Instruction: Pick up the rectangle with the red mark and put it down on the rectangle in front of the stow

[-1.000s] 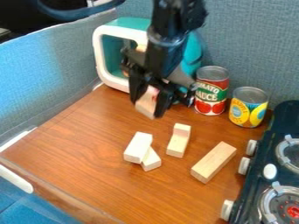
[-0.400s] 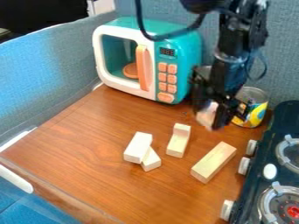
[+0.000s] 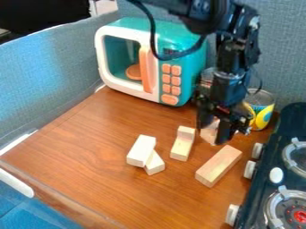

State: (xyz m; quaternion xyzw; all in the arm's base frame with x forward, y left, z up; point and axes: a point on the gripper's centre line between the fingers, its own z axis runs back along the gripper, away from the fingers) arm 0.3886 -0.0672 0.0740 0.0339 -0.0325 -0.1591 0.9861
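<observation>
My gripper [image 3: 211, 135] hangs at the right rear of the table, shut on a pale wooden block [image 3: 209, 132] held between its fingers. The red mark on the held block cannot be made out at this moment. Just below and to the right of the gripper, a long plain rectangular block [image 3: 218, 166] lies slanted on the wooden table, left of the stove [image 3: 275, 179]. The held block appears above the table, behind that long block and apart from it.
Left of the long block, one small block stands on another [image 3: 181, 145]; farther left, a white block [image 3: 141, 150] leans over another [image 3: 155, 163]. A toy microwave [image 3: 170, 80] stands at the back. Behind the gripper are cans, one yellow and blue [image 3: 263, 112].
Since the first frame my gripper has moved right with the block, from in front of the microwave to near the cans. Lately it has come lower, toward the long block.
</observation>
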